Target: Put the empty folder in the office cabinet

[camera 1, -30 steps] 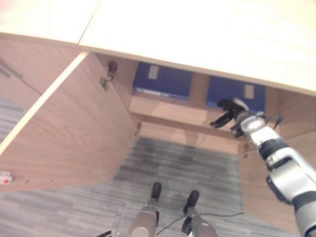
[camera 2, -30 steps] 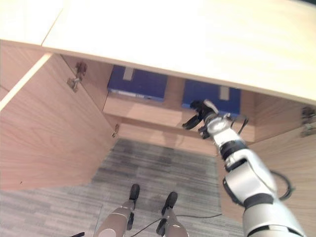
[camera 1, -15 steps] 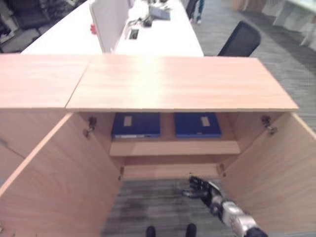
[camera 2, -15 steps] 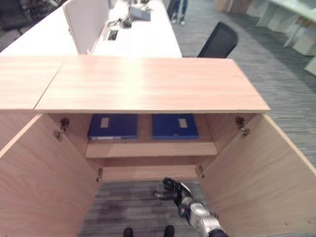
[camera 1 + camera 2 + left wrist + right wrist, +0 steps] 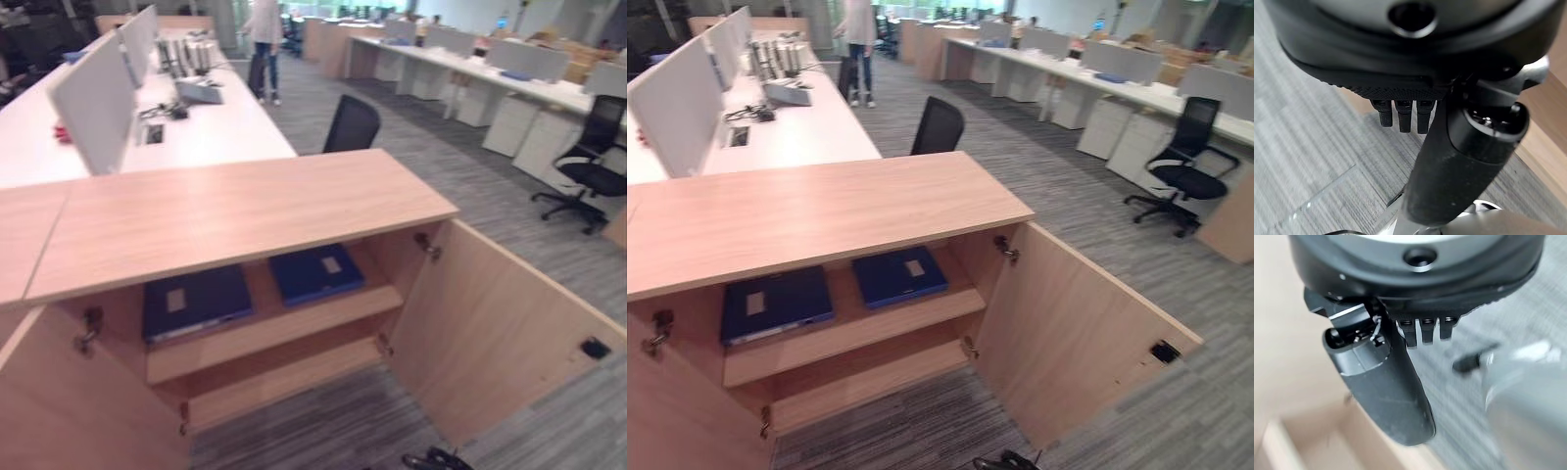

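An open-plan office. A low wooden cabinet [image 5: 823, 211] fills the centre of the frame, its doors open, with 2 blue folders [image 5: 776, 304] lying flat on its upper shelf. Behind it, at upper left, a long white counter [image 5: 794, 132] carries divider screens [image 5: 676, 103] and desk clutter. More rows of white desks [image 5: 1097, 83] run along the upper right, with black swivel chairs [image 5: 1181, 157] on grey striped carpet [image 5: 1058, 186]. A person [image 5: 860, 39] stands at the top, in the aisle.
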